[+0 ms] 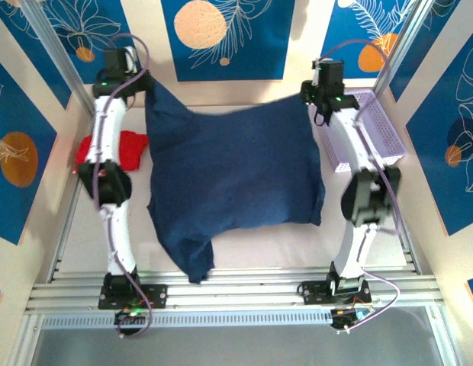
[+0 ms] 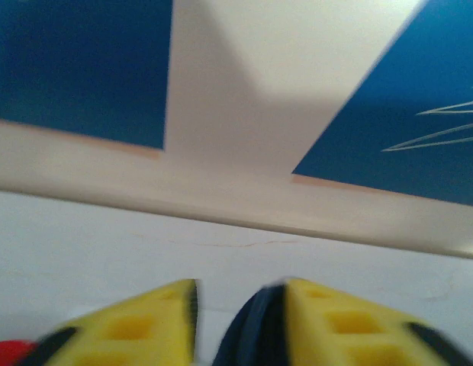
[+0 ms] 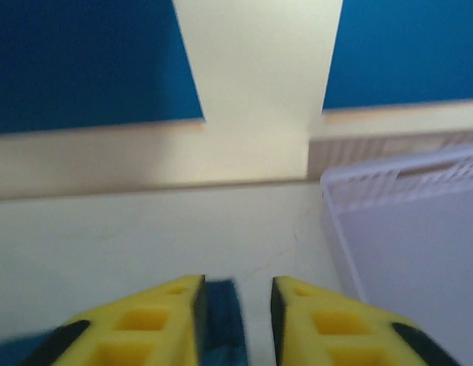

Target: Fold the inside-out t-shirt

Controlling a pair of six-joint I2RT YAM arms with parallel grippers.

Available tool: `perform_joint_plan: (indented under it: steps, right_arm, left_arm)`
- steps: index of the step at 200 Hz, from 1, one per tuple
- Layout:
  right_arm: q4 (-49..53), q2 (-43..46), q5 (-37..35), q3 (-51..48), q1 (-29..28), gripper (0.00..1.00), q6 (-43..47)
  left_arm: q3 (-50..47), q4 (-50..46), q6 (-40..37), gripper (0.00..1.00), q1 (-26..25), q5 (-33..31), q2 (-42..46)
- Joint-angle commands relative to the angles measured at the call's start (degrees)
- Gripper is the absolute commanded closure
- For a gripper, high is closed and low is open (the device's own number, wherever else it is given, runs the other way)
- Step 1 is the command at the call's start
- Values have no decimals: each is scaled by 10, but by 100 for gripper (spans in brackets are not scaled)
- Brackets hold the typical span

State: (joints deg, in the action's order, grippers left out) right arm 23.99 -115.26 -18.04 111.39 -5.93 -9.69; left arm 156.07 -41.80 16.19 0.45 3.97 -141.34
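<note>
The inside-out t-shirt [image 1: 236,168] is a large navy cloth spread over the middle of the table, with a tail hanging toward the near edge. Its two far corners are lifted. My left gripper [image 1: 149,82] is at the far left corner and my right gripper [image 1: 309,97] at the far right corner. In the left wrist view the left gripper [image 2: 240,305] stands open, with a navy fold [image 2: 252,332] lying against the right finger only. In the right wrist view the right gripper [image 3: 236,305] is also open, and the cloth [image 3: 221,324] rests against the left finger with a gap beside it.
A bright red garment [image 1: 130,149] lies at the left, partly behind the left arm. A lavender mesh basket [image 1: 381,126] stands at the far right, close to the right gripper, its wall [image 3: 419,244] filling the right side of the right wrist view. The back wall is just beyond both grippers.
</note>
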Motion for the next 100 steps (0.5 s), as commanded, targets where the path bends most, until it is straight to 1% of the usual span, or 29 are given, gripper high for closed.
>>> perform_joint_plan:
  steps: [1, 10, 22, 34, 48, 59, 80, 91, 100]
  right_arm:
    - [72, -20, 22, 56, 0, 62, -23]
    - [91, -7, 30, 35, -5, 59, -29]
    - [97, 32, 46, -36, -15, 56, -43]
    - [97, 93, 63, -134, -29, 54, -62]
    - [118, 159, 74, -243, -46, 51, -92]
    - [137, 208, 75, -320, -58, 50, -115]
    - [177, 286, 64, -447, -78, 48, -150]
    - [192, 317, 44, -496, -92, 48, -168]
    - [201, 331, 36, -528, -99, 48, -187]
  left_arm:
    - [141, -108, 13, 47, -3, -10, -68]
    - [112, -110, 21, 41, -3, -14, -54]
    - [11, -95, 31, 37, -4, -16, 0]
    - [-149, -43, 54, 36, -6, -12, 84]
    - [-361, 60, 93, 35, -8, 26, 198]
    - [-500, 128, 124, 35, -15, 52, 278]
    - [-711, 219, 160, 35, -46, 90, 413]
    - [-799, 251, 165, 34, -75, 96, 470]
    - [-857, 259, 165, 35, -101, 97, 509]
